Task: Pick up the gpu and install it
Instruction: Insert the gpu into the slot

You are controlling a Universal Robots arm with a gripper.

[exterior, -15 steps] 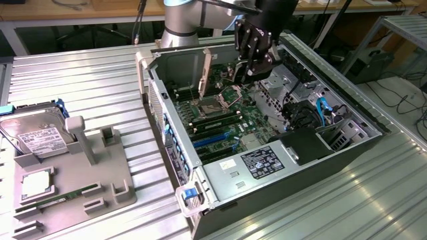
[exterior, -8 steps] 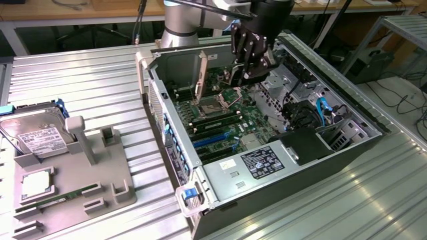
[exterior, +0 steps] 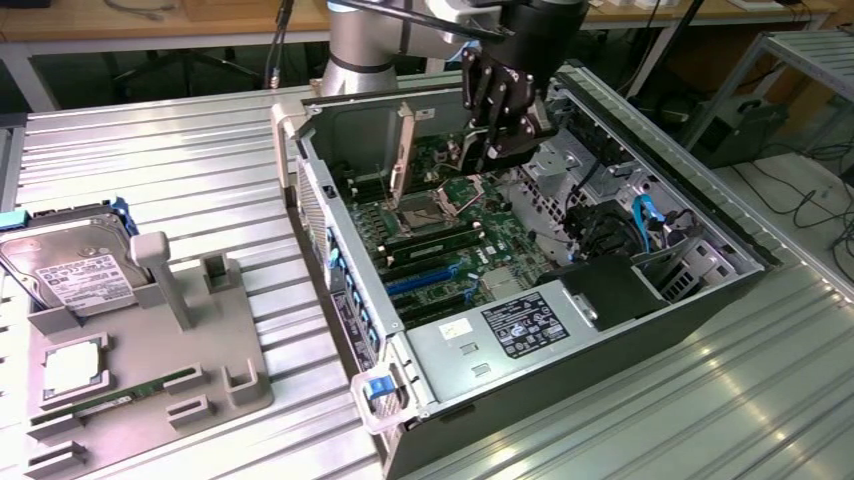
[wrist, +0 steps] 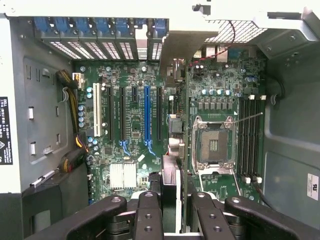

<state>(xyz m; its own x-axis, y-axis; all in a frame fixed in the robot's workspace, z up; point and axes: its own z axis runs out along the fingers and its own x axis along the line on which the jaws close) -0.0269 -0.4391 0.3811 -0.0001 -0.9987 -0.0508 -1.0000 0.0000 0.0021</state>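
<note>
My arm (exterior: 360,40) upright at upper centre, pincer (exterior: 497,150) pointing down into the computer case (exterior: 667,165), clamped narrow on the gpu (wrist: 171,190)

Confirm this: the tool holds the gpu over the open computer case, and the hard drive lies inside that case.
Not quite. The tool does hold the gpu over the open case, but the exterior view shows the hard drive on the grey stand outside it.

A robotics lab or workshop: a robot arm (exterior: 358,45) stands over an open computer case (exterior: 310,190) on a ribbed metal table (exterior: 174,170), with workbenches (exterior: 80,25) and floor cables (exterior: 814,200) behind.
</note>
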